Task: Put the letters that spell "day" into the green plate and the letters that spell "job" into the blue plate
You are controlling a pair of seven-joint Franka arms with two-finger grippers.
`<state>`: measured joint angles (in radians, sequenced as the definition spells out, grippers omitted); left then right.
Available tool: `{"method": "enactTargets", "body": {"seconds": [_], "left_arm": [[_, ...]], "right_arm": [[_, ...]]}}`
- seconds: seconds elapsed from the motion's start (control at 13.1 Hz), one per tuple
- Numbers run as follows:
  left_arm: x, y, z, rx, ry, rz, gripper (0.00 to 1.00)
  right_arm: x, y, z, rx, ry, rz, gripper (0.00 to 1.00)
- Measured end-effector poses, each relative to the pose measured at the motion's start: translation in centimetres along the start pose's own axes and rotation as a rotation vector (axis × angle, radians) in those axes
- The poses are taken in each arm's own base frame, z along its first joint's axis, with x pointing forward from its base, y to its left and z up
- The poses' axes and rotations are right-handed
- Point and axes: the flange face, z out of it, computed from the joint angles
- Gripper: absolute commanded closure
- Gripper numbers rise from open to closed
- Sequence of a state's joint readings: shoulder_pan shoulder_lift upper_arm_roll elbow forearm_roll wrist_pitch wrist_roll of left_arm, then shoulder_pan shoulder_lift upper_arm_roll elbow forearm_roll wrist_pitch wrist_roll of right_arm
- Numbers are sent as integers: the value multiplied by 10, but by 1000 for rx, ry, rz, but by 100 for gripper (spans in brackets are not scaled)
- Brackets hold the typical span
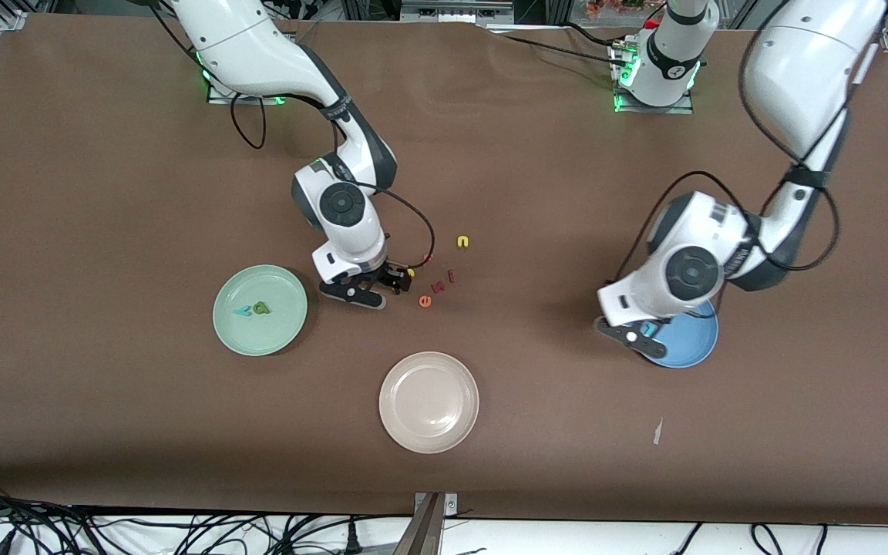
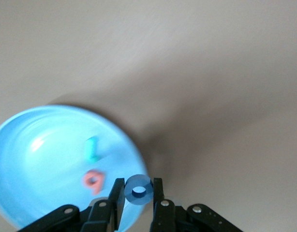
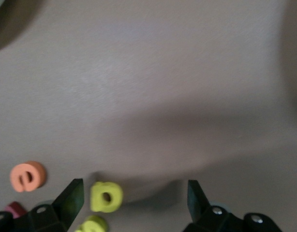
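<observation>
My left gripper (image 1: 648,330) hangs over the rim of the blue plate (image 1: 692,344), shut on the blue ring-shaped o (image 2: 139,190). In the plate (image 2: 37,164) lie the teal j (image 2: 92,148) and the pinkish-red b (image 2: 93,180). My right gripper (image 1: 401,281) is low over the loose letters, open (image 3: 134,193). The yellow a (image 3: 106,196) lies on the table between its fingers, close to one of them. The green plate (image 1: 237,336) holds the olive-green d (image 1: 261,307) and the teal y (image 1: 243,312).
A yellow s (image 3: 93,224), an orange e (image 3: 27,176) and a pink f (image 3: 15,209) lie beside the a. A yellow n (image 1: 462,242) sits a little farther from the front camera. A beige plate (image 1: 396,426) stands nearer the camera. A white scrap (image 1: 657,432) lies near the blue plate.
</observation>
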<state>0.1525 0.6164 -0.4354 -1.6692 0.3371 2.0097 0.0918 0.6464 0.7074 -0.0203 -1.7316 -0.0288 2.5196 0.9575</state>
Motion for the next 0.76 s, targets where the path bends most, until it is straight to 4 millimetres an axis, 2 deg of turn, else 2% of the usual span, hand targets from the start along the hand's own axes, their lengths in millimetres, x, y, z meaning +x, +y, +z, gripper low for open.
{"method": "enactTargets", "body": {"seconds": [0.08, 0.15, 0.38, 0.46, 0.53, 0.61, 0.69, 0.76], "left_arm": [[-11, -21, 7, -13, -36, 25, 94], [-21, -38, 13, -25, -56, 35, 94], [-36, -65, 28, -51, -81, 51, 94], [-40, -71, 32, -58, -86, 62, 77], [-45, -81, 35, -65, -88, 69, 24], [-50, -91, 40, -75, -91, 71, 0], [-53, -98, 44, -83, -94, 72, 0], [-54, -100, 48, -89, -96, 73, 0]], "right_arm": [[-5, -8, 3, 2, 2, 11, 5], [-9, -12, 6, 1, 3, 12, 11], [-11, -14, 12, -7, 4, 10, 35], [-12, -14, 12, -8, 5, 8, 45], [-12, -16, 10, -4, 7, 6, 56], [-12, -19, 9, 0, 10, 3, 71], [-13, -20, 7, 3, 12, 1, 76], [-13, -22, 5, 6, 15, -1, 85]]}}
